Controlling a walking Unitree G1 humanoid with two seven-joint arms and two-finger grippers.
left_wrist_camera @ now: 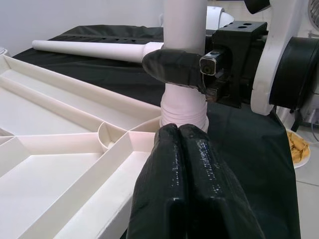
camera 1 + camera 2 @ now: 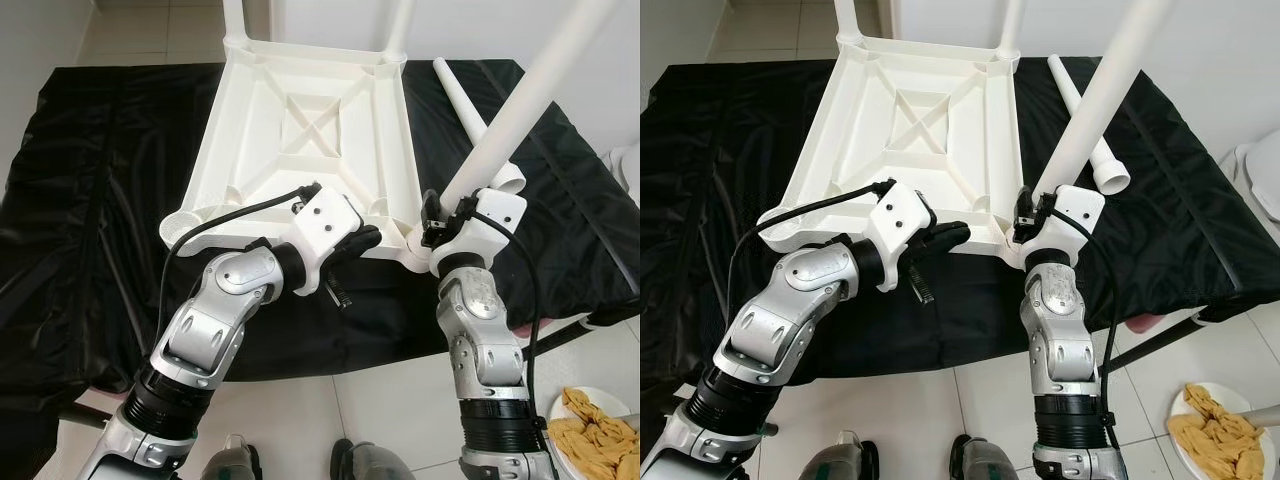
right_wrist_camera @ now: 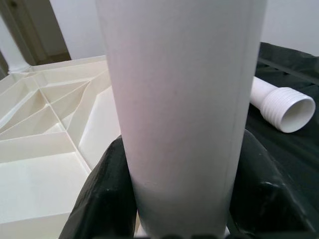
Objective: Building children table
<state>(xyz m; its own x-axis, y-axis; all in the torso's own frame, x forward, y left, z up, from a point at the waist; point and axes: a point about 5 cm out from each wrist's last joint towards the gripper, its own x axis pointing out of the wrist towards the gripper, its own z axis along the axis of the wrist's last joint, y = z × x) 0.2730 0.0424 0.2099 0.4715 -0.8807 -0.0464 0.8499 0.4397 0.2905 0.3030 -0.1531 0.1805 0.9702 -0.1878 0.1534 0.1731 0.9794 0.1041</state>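
The table top (image 2: 310, 140) lies upside down on the black cloth (image 2: 90, 200), ribs up, with two legs already standing in its far corners. Our right gripper (image 2: 447, 222) has its two fingers (image 3: 99, 199) closed around a white leg (image 2: 520, 110), one on each side, with the leg's threaded end sitting at the near right corner socket (image 1: 183, 115) just below those fingers. Our left gripper (image 2: 368, 238) has its fingers (image 1: 192, 184) pressed flat together, holding nothing, tips just above the table top's rim right beside that same socket. A spare leg (image 2: 1085, 115) lies on the cloth beyond the right fingers, its ribbed end open toward us.

We judge the step to be seating this third leg. To do it well, we push the left fingertips down on the rim so the top cannot slide or lift, and keep the leg upright, as it is now. Then we turn or press it straight down until the ribbed end disappears. A skewed entry could jam the threads.
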